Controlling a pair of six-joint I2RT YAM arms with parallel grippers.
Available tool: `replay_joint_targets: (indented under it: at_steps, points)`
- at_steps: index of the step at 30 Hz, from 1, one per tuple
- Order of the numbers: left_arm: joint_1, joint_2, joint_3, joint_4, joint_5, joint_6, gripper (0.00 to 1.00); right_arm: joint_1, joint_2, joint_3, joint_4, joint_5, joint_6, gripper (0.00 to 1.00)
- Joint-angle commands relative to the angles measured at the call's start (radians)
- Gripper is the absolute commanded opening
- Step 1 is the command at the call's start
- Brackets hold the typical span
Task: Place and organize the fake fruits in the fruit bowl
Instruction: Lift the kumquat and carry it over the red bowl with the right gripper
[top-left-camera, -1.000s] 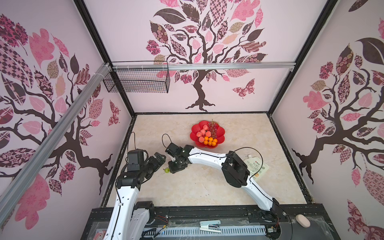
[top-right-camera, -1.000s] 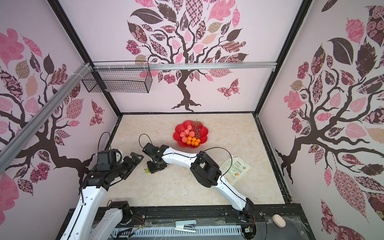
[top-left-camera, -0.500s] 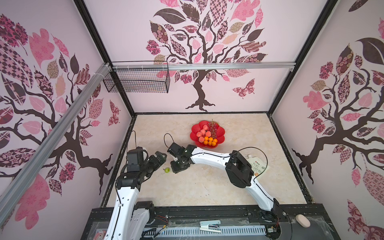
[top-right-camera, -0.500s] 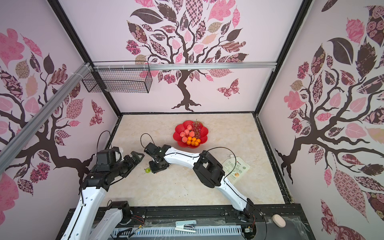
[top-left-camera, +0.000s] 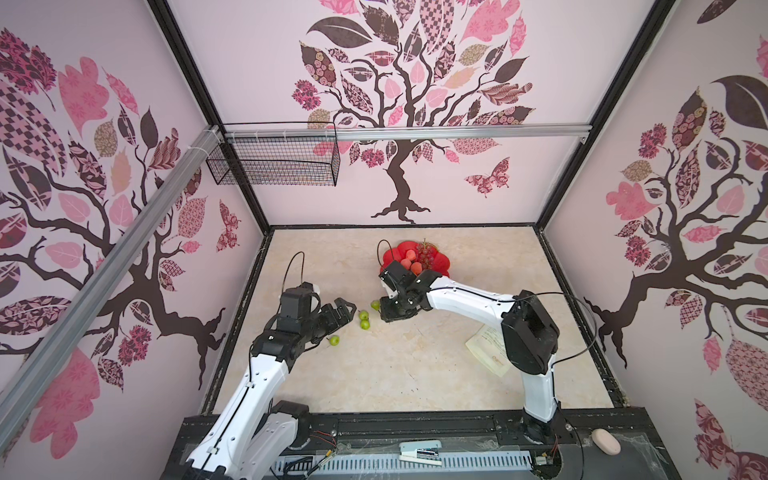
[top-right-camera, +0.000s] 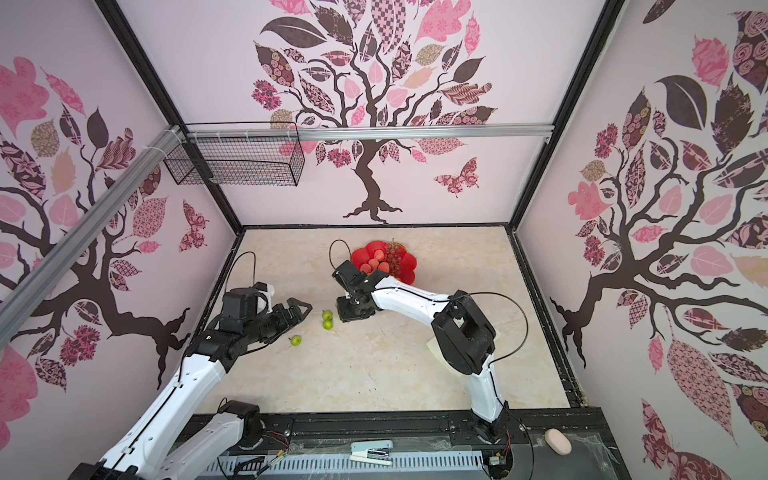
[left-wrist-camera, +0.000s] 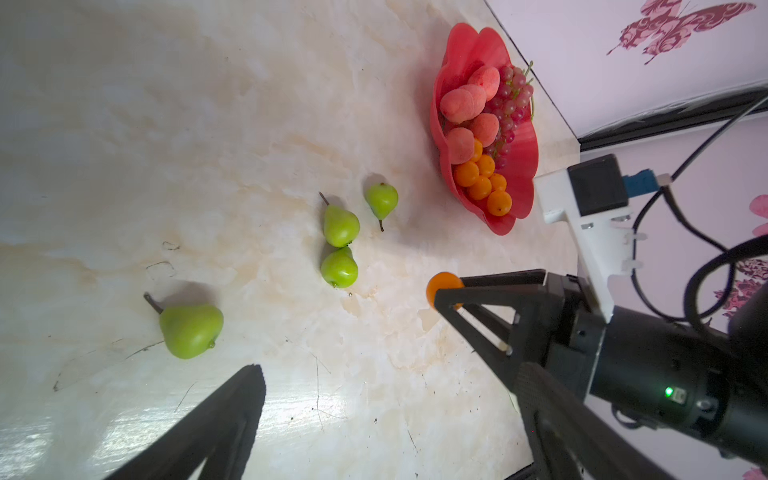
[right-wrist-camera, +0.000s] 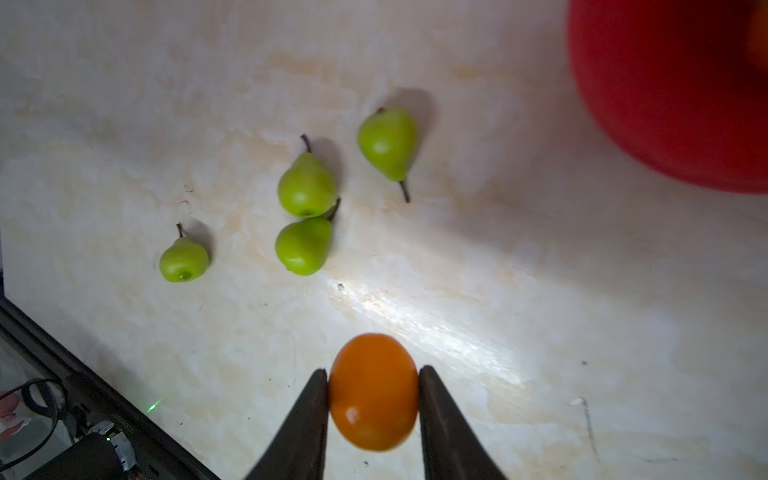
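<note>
Marble surface (left-wrist-camera: 166, 124) w/ four pears (right-wrist-camera: 306, 187) loose: R jaws pinch orange (right-wrist-camera: 374, 390), L jaws spread; slick round skin may slip before fruit bowl (left-wrist-camera: 469, 45).

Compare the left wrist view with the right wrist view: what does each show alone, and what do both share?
Left wrist only: what lies in the fruit bowl: peaches, grape bunch and oranges. Right wrist only: the held orange whole, a finger of the right pincer on each side. Both: that orange, four green pears on the table, the red bowl.
</note>
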Motion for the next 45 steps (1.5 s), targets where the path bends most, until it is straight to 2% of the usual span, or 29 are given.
replay_joint_targets:
  at_steps: [1, 11, 20, 32, 45]
  points:
    - [-0.051, 0.054, 0.037, 0.088, -0.043, -0.007, 0.98, -0.053, -0.093, -0.03, 0.0, 0.02, -0.016, 0.37]
    - [-0.228, 0.28, 0.153, 0.184, -0.132, 0.015, 0.98, -0.199, -0.083, 0.0, -0.046, 0.047, -0.074, 0.37]
    - [-0.341, 0.42, 0.26, 0.219, -0.167, 0.028, 0.98, -0.229, 0.0, 0.077, -0.093, 0.127, -0.094, 0.36]
    - [-0.365, 0.461, 0.283, 0.247, -0.171, 0.022, 0.98, -0.248, 0.159, 0.243, -0.203, 0.175, -0.107, 0.36]
    - [-0.366, 0.458, 0.261, 0.243, -0.181, 0.019, 0.98, -0.251, 0.241, 0.29, -0.245, 0.144, -0.122, 0.39]
